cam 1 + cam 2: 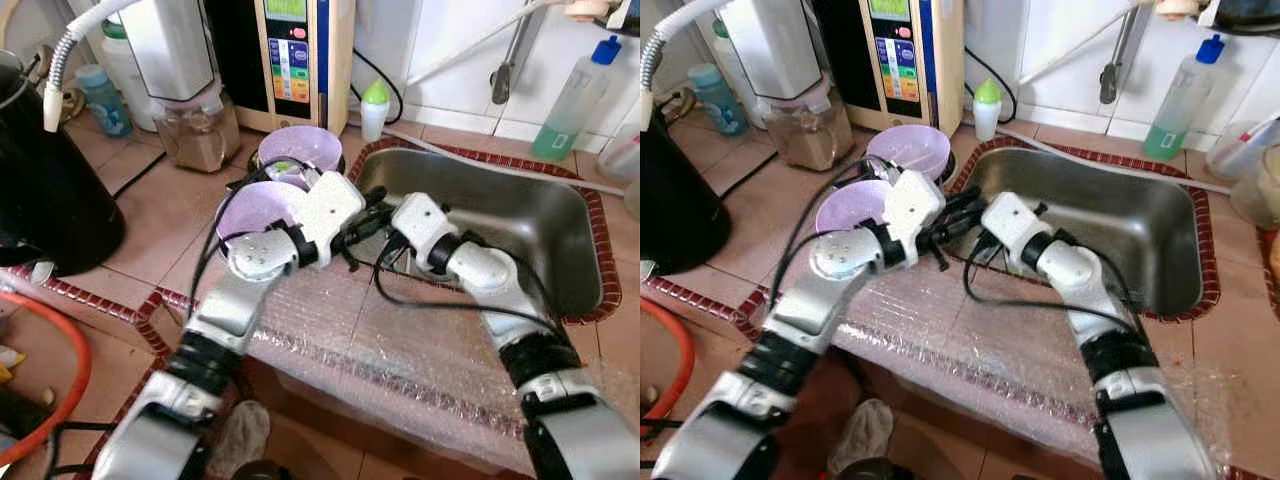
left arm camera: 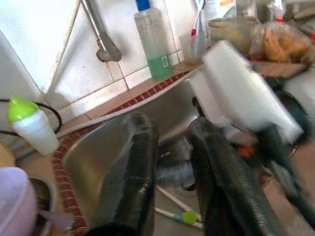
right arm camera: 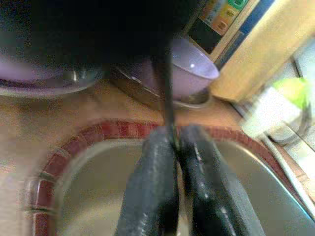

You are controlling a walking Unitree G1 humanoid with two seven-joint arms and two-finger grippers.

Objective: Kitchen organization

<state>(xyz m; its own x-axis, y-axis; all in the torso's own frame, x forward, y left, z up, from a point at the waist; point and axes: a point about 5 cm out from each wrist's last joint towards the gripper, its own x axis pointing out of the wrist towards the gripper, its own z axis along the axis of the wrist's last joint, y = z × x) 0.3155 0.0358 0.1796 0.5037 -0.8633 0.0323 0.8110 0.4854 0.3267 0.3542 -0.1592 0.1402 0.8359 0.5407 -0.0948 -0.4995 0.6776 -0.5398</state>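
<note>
Bowls (image 1: 262, 208), two purple ones, sit just left of the left gripper (image 2: 170, 162), whose fingers are parted around nothing. Right gripper (image 3: 176, 147) meets it over the sink (image 1: 540, 215), pinched nearly closed on a thin black cable (image 3: 166, 93). Tugging that could snag both arms, I reckon.

No text, brand or number can be read anywhere. The water purifier (image 1: 291, 55) carries a green display and coloured button labels on its front panel, but they are too small and blurred to make out.
</note>
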